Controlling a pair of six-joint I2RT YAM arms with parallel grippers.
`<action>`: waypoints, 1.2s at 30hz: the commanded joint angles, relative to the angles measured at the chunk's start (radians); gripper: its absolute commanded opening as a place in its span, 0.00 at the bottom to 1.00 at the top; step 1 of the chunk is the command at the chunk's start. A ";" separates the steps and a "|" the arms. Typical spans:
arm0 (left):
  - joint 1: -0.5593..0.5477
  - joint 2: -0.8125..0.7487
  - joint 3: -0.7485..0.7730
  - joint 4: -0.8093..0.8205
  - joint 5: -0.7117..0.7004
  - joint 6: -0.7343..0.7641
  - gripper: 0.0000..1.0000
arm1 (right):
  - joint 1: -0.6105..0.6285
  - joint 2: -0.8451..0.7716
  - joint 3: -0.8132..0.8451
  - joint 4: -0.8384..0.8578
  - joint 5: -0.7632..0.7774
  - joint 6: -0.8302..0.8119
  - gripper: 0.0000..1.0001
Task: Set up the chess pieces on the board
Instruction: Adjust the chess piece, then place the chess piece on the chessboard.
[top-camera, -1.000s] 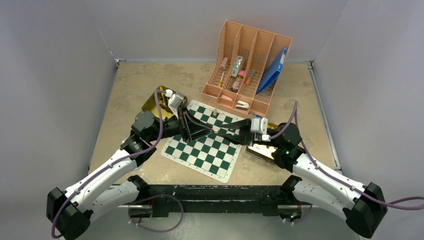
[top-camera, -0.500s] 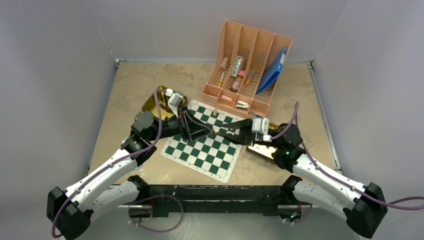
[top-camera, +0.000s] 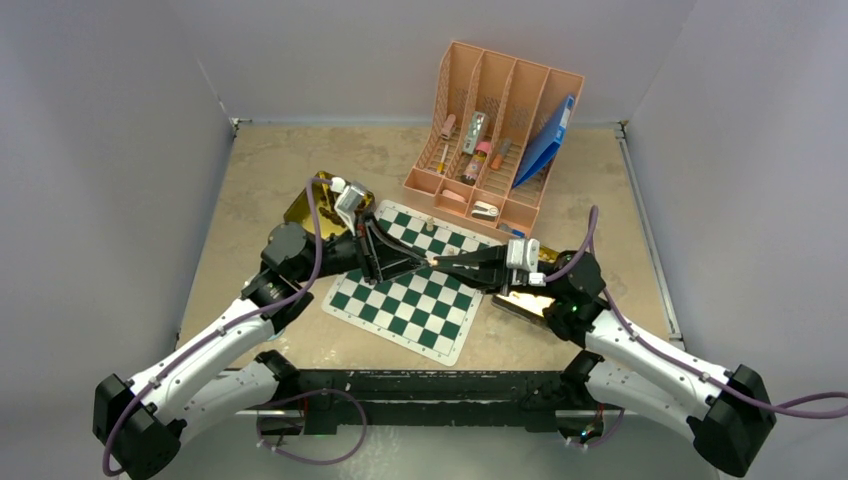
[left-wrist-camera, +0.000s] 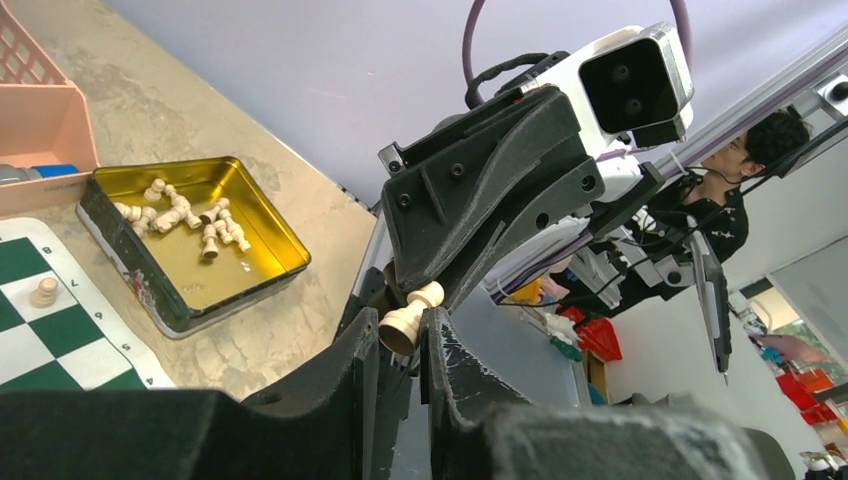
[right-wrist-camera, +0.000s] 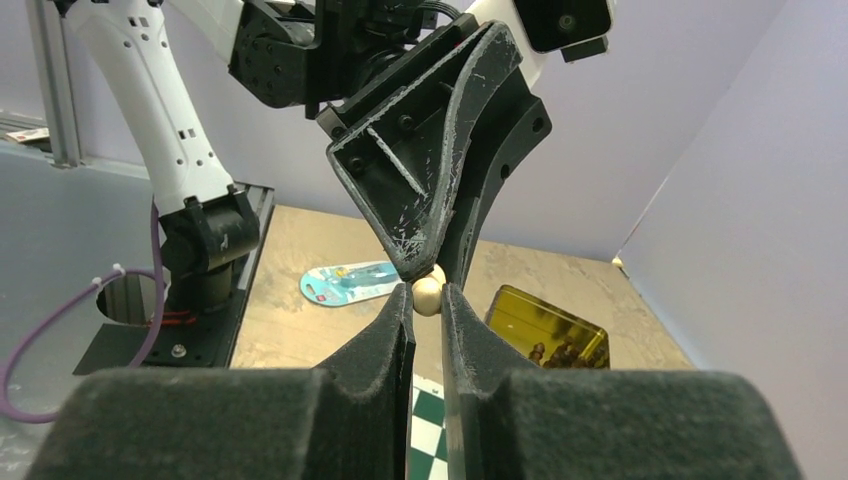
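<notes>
Centre of top view, above chessboard: left hand and right hand meet tip to tip. Pale pawn clamped by base in left hand, off board; right hand pinched on its round head. Left wrist view, left side: gold tin on counter, pale pieces lying inside; lone pale piece upright on board edge square.

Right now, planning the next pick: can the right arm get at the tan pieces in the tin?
Probably not yet: the right hand is shut on a pawn. The tin lies open close by, though.
</notes>
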 joint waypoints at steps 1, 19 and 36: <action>-0.003 0.001 0.010 0.051 0.032 -0.022 0.00 | 0.003 -0.012 -0.010 0.093 -0.028 0.043 0.12; -0.004 -0.052 0.090 -0.329 -0.238 0.198 0.64 | 0.002 -0.090 0.008 -0.209 0.263 0.391 0.00; -0.003 -0.214 0.208 -0.823 -0.636 0.643 0.90 | 0.002 0.160 0.406 -0.946 0.817 0.416 0.00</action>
